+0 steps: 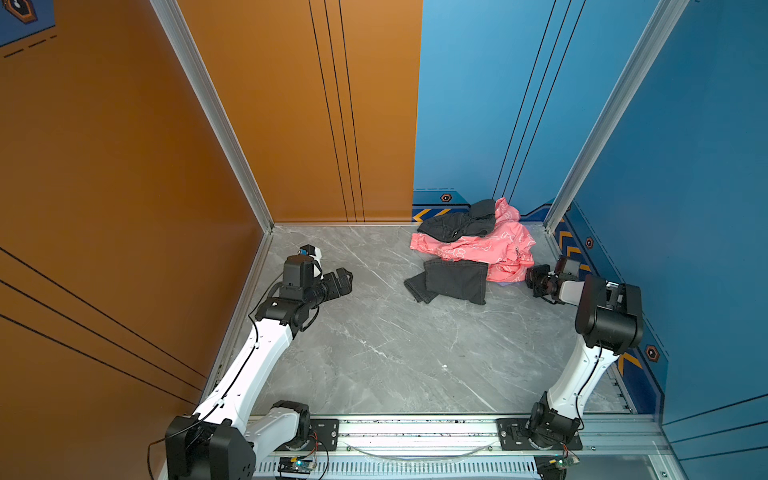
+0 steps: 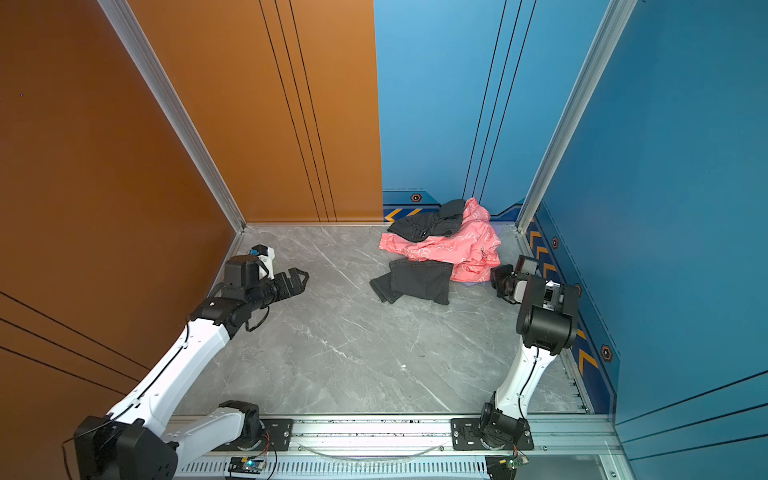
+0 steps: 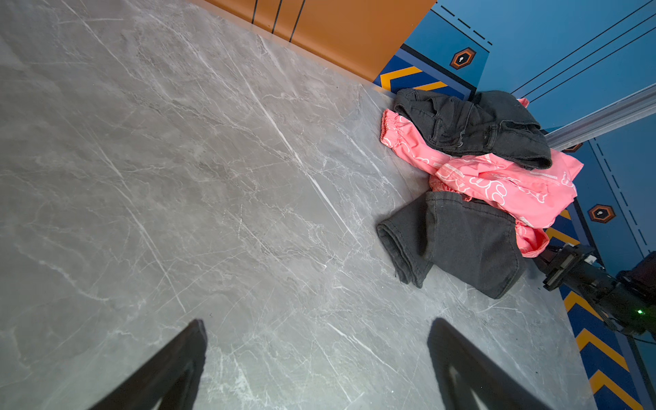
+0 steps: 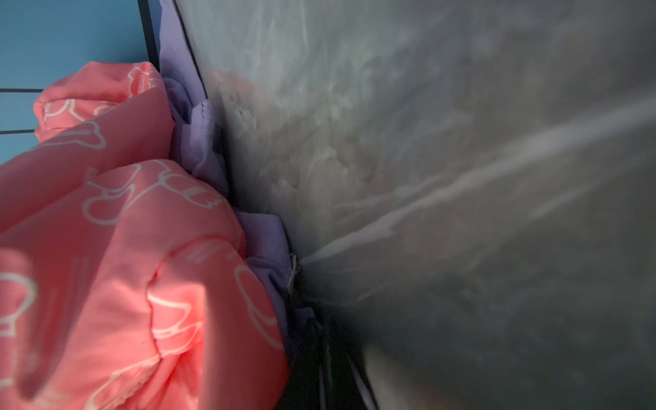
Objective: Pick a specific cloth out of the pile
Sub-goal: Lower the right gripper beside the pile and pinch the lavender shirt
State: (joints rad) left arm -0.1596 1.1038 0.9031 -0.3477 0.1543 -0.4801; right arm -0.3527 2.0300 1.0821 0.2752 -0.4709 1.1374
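Right arm bent low; right hand (image 1: 532, 277) clenched on lilac cloth (image 4: 198, 135) under pile (image 1: 469, 245); left hand (image 1: 348, 279) released.

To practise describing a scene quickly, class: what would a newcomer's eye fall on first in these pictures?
The coral-pink garment stands out, heaped in the far right corner of the table with one dark grey garment on top and another in front. The right gripper is shut on a lilac cloth peeking from under the pink; the left gripper hangs open at the left.
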